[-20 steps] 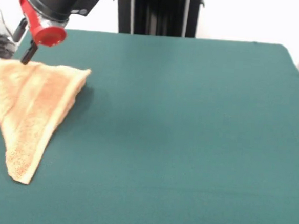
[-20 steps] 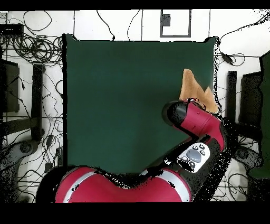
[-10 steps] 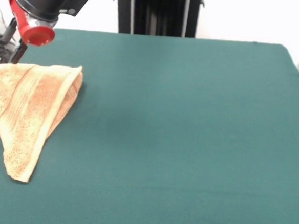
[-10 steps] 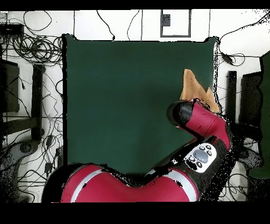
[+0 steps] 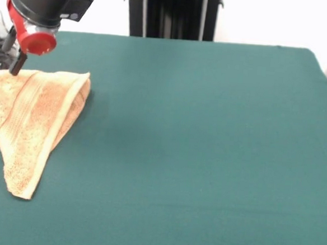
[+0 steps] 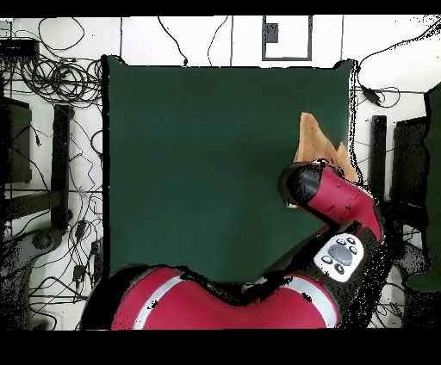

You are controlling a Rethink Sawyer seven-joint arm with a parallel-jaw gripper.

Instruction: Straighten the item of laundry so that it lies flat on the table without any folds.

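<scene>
The orange-tan towel (image 5: 31, 121) lies folded into a rough triangle at the left of the green table (image 5: 208, 131) in the front view. Its point faces the near edge and its left part runs out of the picture. A smoother woven band runs down it. The gripper (image 5: 14, 68) hangs from the red and black wrist (image 5: 45, 5) and is above the towel's far edge. In the overhead view the towel (image 6: 310, 142) lies by the table's (image 6: 198, 155) right edge, partly covered by the arm's wrist (image 6: 320, 194), which hides the gripper.
The black pedestal (image 5: 172, 14) stands behind the table's far side. In the overhead view the table's right edge (image 6: 351, 120) runs close to the towel, and cables and equipment (image 6: 52, 86) lie on the floor around the table.
The towel has been drawn a little to the left in the front view and now lies still. The gripper moved left and came down a little, staying above the towel's far edge.
</scene>
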